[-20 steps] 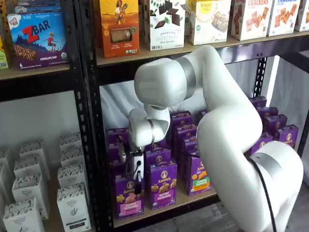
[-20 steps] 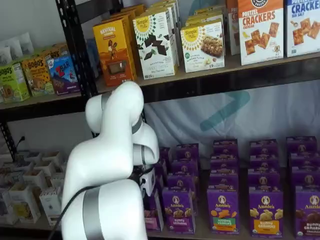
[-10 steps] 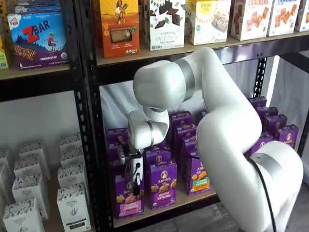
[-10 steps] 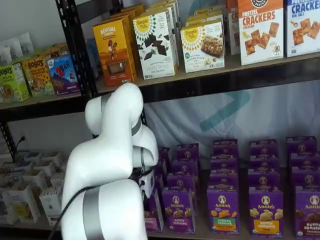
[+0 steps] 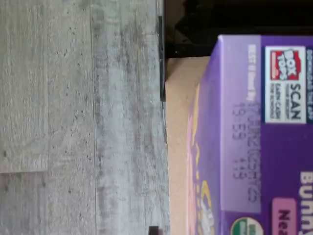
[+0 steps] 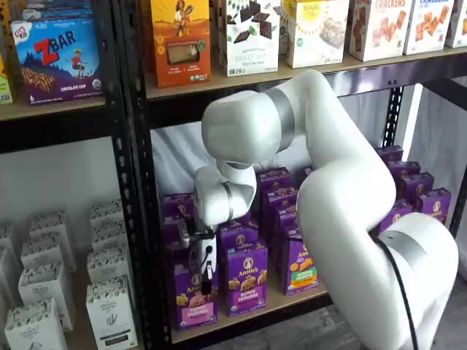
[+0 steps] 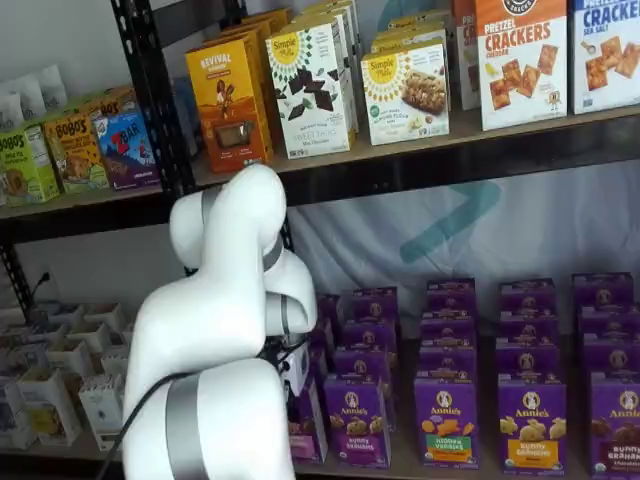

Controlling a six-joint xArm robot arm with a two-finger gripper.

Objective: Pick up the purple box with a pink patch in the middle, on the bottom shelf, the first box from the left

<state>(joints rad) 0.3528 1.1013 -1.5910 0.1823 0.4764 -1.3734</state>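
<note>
The purple box (image 6: pixel 191 305) with the pink patch stands upright at the left end of the bottom shelf (image 6: pixel 286 297). In both shelf views the arm covers part of it; only its right part shows in a shelf view (image 7: pixel 306 428). My gripper (image 6: pixel 206 286) hangs straight down over the box's top, with a black finger in front of its upper face. No gap between fingers shows. The wrist view looks down on the box's purple top (image 5: pixel 274 132) from close by, beside the tan shelf board (image 5: pixel 178 122).
More purple boxes stand to the right, one with a pink patch (image 6: pixel 246 281) and one with a green-and-orange patch (image 6: pixel 299 267). A black perforated upright (image 6: pixel 137 219) stands just left of the box. White boxes (image 6: pixel 109 310) fill the left bay. Grey floor (image 5: pixel 78 117) lies below.
The gripper has come down a little onto the purple box's top over the last second. The boxes have not moved.
</note>
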